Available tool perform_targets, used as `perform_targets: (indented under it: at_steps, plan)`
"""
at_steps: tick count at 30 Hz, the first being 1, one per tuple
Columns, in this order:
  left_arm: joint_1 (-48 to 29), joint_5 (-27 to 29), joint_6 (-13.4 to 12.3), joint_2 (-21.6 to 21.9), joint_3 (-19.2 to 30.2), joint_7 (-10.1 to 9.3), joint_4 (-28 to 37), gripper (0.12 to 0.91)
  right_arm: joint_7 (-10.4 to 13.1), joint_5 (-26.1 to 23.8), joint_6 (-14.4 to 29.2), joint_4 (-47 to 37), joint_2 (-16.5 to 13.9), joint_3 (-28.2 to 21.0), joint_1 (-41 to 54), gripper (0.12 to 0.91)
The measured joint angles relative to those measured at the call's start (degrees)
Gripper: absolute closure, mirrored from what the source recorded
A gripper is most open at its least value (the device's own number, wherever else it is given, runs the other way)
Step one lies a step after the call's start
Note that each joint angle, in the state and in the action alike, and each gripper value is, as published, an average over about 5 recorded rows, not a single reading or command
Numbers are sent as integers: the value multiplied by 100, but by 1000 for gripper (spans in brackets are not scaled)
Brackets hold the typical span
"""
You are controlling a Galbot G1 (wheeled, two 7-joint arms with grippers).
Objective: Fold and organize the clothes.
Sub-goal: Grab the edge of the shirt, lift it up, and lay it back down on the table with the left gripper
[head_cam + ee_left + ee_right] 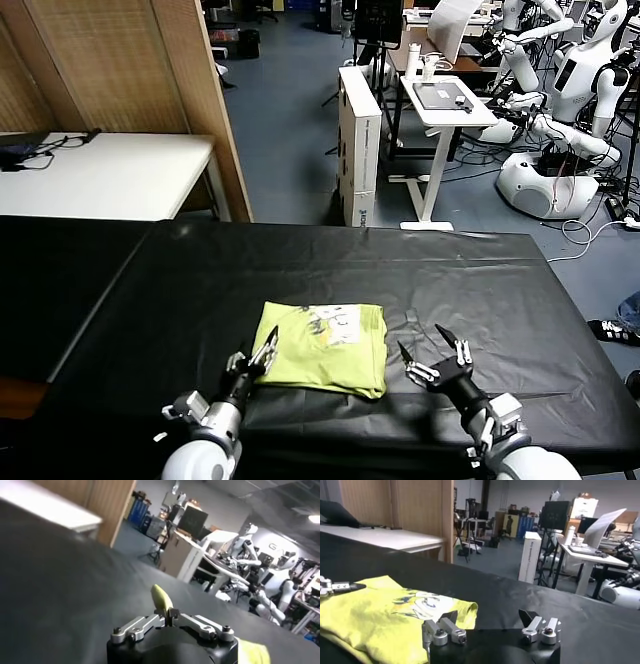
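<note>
The clothes, a lime T-shirt [325, 352], lie folded into a rough rectangle on the black table cover [170, 290], with a white printed patch facing up. My left gripper [262, 358] is at the shirt's near left corner. In the left wrist view its jaws [167, 611] are still open around a lifted tip of the lime fabric [161, 598]. My right gripper [432, 356] hovers open just right of the shirt's right edge, touching nothing. The right wrist view shows the right gripper [487, 616] empty, the shirt [380, 617] beside it, and the left gripper [340, 586] farther off.
A white table [110, 170] and a wooden screen [130, 60] stand at the back left. Beyond the table's far edge are a white box [360, 140], a white desk [450, 100] and other robots [565, 85]. The black cover stretches wide on both sides of the shirt.
</note>
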Motion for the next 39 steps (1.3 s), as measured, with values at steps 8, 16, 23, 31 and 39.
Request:
perform_targets:
  at_steps: [8, 16, 23, 31, 39]
  plan:
    - [29, -165, 30, 3, -16, 3, -42, 703, 0, -39, 3, 15, 17, 1, -28, 118]
    - [62, -459, 266, -16, -33, -53, -179, 851, 2, -63, 6, 13, 20, 1, -43, 118]
    - [111, -18, 449, 291, -320, -47, -474, 854, 8, -77, 17, -64, 75, -1, -33, 118]
    - [278, -695, 712, 1311, -1153, -63, -969, 854, 9, -80, 29, -176, 146, -36, 36, 118]
    - [398, -1117, 847, 2323, -2171, -237, -1502, 854, 10, -91, 56, -319, 240, -127, 97, 118]
